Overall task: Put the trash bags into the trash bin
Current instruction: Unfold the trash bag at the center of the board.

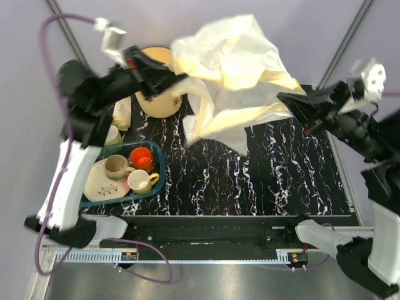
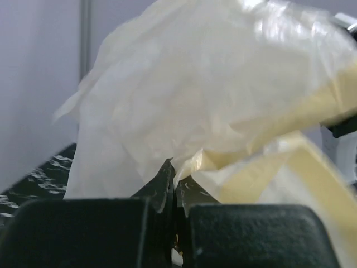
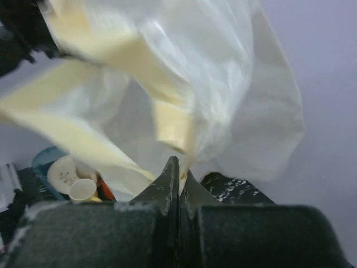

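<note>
The black left gripper (image 1: 180,79) and black right gripper (image 1: 282,97) (two in all) each pinch an edge of one crinkly, translucent whitish plastic trash bag (image 1: 232,59), spread across the upper centre. One round cream-yellow plastic trash bin (image 1: 160,104) stands upper left, partly overlapped by the left gripper.

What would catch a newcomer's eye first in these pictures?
The big crinkly bag stands out, spread in the air over the far side of the table, pinched at one edge by the left tool and at the other by the right tool. Next come the cream bin at far left, partly hidden by the left tool, and the teal tray of cups at near left.
</note>
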Robot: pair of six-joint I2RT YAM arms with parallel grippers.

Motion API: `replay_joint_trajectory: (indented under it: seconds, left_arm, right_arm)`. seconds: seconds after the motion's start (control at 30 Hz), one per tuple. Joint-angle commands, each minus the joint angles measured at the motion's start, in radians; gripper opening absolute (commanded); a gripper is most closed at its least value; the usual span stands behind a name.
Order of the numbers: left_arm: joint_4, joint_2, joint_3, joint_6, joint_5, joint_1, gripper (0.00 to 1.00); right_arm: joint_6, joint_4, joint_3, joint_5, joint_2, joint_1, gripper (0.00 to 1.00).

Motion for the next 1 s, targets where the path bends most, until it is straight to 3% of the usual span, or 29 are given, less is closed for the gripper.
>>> replay_joint_trajectory:
  seconds: [0.0,0.07,0.13,0.2,0.27,0.33,0.37,0.4,0.43,0.5,0.6,0.63,0.7,0.73,0.77,0.8,0.83,0.9,0.97]
  left_arm:
    - [-0.217,-0.008,-0.193,0.067,-0.206,0.04,0.0]
    - [-0.424,0.033,-0.4,0.188,-0.189,0.021,0.0]
    - [-0.555,0.032,-0.52,0.312,-0.12,-0.053,0.0]
    - [-0.545,-0.077,-0.617,0.367,-0.007,-0.101,0.0]
    - [-0.384,-0.185,-0.568,0.315,0.038,-0.099,0.0]
    - [-0.131,-0.183,-0.321,0.144,0.074,-0.031,0.0]
    - [-0.064,-0.105,-0.206,0.079,0.09,-0.004,0.0]
    - [0.016,-0.054,-0.051,-0.016,0.091,0.046,0.0]
    - [0.049,-0.01,0.174,-0.035,0.077,0.066,0.0]
    - [0.057,0.052,0.31,0.012,-0.033,0.082,0.0]
    - [-0.004,0.003,0.138,0.054,-0.087,0.051,0.0]
    - [-0.062,-0.014,-0.057,0.102,-0.089,0.025,0.0]
    - [-0.243,-0.065,-0.272,0.281,-0.186,-0.074,0.0]
    - [-0.274,-0.072,-0.378,0.295,-0.214,-0.096,0.0]
    - [-0.294,-0.068,-0.586,0.287,-0.239,-0.108,0.0]
    - [-0.349,-0.051,-0.649,0.295,-0.203,-0.13,0.0]
    - [-0.392,-0.03,-0.684,0.313,-0.181,-0.141,0.0]
    - [-0.49,-0.006,-0.635,0.408,-0.08,-0.153,0.0]
    - [-0.482,-0.063,-0.48,0.448,-0.016,-0.142,0.0]
  right_arm:
    - [-0.084,-0.069,-0.347,0.156,0.036,0.003,0.0]
    - [-0.107,-0.154,-0.584,0.08,0.026,0.005,0.0]
    - [-0.108,-0.23,-0.694,0.026,0.016,0.011,0.0]
    - [-0.131,-0.304,-0.757,-0.083,-0.039,0.012,0.0]
    - [-0.132,-0.322,-0.636,-0.179,-0.088,0.011,0.0]
    - [-0.087,-0.299,-0.452,-0.217,-0.066,0.011,0.0]
    - [-0.034,-0.261,-0.212,-0.191,0.004,0.011,0.0]
    - [-0.017,-0.244,-0.087,-0.15,0.047,0.011,0.0]
    - [-0.006,-0.229,0.129,-0.093,0.086,0.011,0.0]
    - [-0.016,-0.148,0.21,0.051,0.135,0.011,0.0]
    - [-0.001,-0.006,-0.011,0.092,0.051,0.011,0.0]
    - [0.0,0.02,-0.221,0.053,0.022,0.011,0.0]
    - [-0.007,0.003,-0.426,0.044,-0.029,0.012,0.0]
    - [-0.013,-0.03,-0.619,0.015,-0.03,0.015,0.0]
    - [-0.039,-0.057,-0.691,0.007,-0.005,0.02,0.0]
    - [-0.045,-0.072,-0.758,0.001,0.008,0.04,0.0]
    - [-0.07,-0.137,-0.826,-0.034,0.019,0.055,0.0]
    - [-0.125,-0.195,-0.808,-0.065,0.01,0.07,0.0]
    - [-0.163,-0.258,-0.629,-0.132,-0.027,0.071,0.0]
